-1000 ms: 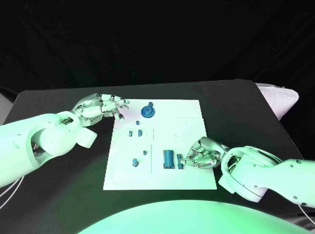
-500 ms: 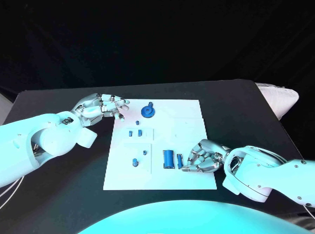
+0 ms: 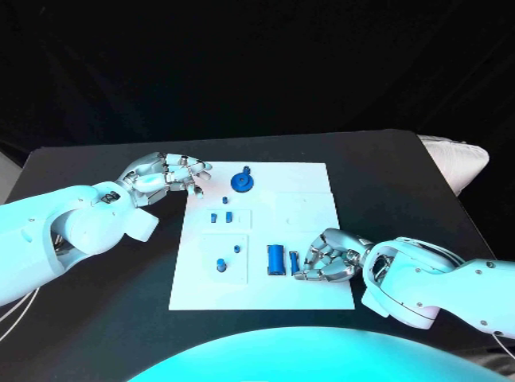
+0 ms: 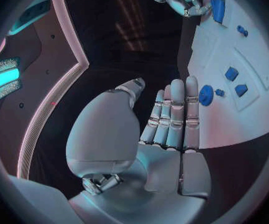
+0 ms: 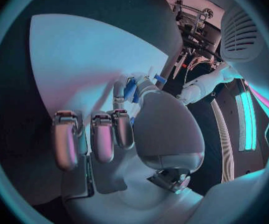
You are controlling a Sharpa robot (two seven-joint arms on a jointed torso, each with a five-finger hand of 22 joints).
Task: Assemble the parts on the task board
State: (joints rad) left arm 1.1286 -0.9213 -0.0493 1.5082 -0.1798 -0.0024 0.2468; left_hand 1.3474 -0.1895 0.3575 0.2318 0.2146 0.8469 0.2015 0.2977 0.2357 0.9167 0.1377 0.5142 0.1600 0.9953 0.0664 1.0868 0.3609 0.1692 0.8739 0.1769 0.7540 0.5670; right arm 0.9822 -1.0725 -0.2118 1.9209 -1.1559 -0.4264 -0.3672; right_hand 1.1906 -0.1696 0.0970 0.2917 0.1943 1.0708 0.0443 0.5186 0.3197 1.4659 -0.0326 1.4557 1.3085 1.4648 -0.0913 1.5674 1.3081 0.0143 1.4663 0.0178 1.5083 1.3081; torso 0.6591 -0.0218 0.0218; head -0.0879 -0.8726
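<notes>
White task board (image 3: 309, 290) lies mid-table in front of you, with its blue parts spread over it: a round part (image 3: 242, 183) near the far edge and a long bar (image 3: 275, 259) near the near edge. Your right hand (image 3: 329, 256) hovers over the board just beside that bar, fingers curled in; whether it grips anything you cannot tell. Your left hand (image 3: 163, 173) hovers at the board's far left corner, holding nothing, fingers loosely apart.

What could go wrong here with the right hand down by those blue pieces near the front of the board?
The right hand works right beside the two blue bars; its fingers could push one out of place. The task board lies loose on the black table, so a sideways push might shift it. The left hand hovers at the board's far corner, close to the round blue part.
</notes>
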